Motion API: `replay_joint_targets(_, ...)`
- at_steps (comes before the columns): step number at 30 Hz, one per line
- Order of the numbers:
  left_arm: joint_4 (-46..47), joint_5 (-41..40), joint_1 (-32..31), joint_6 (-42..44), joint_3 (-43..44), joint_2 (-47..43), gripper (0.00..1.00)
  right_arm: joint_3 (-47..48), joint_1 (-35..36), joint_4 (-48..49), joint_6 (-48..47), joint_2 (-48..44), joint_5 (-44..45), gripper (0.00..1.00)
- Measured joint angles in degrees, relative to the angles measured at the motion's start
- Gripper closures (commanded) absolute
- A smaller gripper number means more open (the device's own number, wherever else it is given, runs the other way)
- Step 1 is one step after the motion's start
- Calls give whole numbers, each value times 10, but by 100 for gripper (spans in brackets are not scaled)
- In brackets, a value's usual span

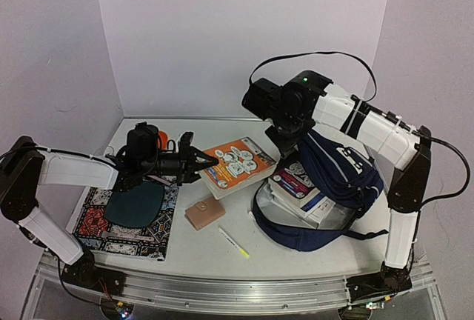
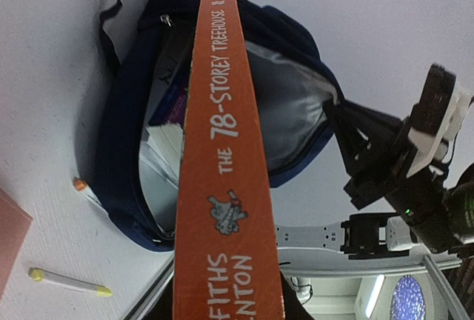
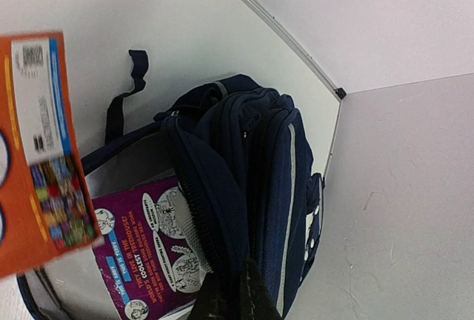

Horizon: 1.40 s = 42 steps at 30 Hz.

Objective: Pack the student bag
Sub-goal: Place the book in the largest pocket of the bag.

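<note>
The left gripper (image 1: 201,163) is clamped on the near edge of an orange book (image 1: 238,163), "The 78-Storey Treehouse", which hangs above the table (image 1: 222,272) with its spine away from the bag's mouth. The right gripper (image 3: 231,301) is closed on the upper lip of the student bag (image 1: 348,168), pinching the navy fabric and holding the opening up. The bag lies on the right half of the table, its mouth facing the centre and one strap looping towards the near edge. A purple-covered book (image 3: 148,253) sits inside on what looks like one or two more books, though the stack is too hidden to count. The table is white and matte, closed in by plain pale walls on three sides. Loose on it are one yellow-capped pen (image 1: 234,243), one pinkish-brown pouch (image 1: 204,212) and one patterned cloth mat bearing a dark blue oval pad (image 1: 135,205). There are two arms. The left one reaches low and nearly level from the left edge. The right one rises at the right, elbow high, with its wrist bent down over the bag.
</note>
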Motion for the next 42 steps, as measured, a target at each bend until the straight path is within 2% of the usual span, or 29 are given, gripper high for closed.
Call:
replay_joint_targets(12, 1, -11, -69, -4, 63, 33, 100, 11, -8, 35, -33, 0, -27, 100)
replay_joint_targets(20, -2, -34, -91, -10, 133, 147, 100, 11, -11, 55, -37, -1, -56, 100)
replay_joint_targets(35, 4, -93, -157, -26, 354, 337, 100, -23, -16, 90, -36, -40, -124, 100)
replay_joint_targets(40, 11, -135, -176, -30, 410, 392, 91, -26, -16, 101, -36, -40, -138, 100)
replay_joint_targets(42, 14, -149, -183, -29, 424, 405, 82, -30, -17, 106, -36, -40, -142, 100)
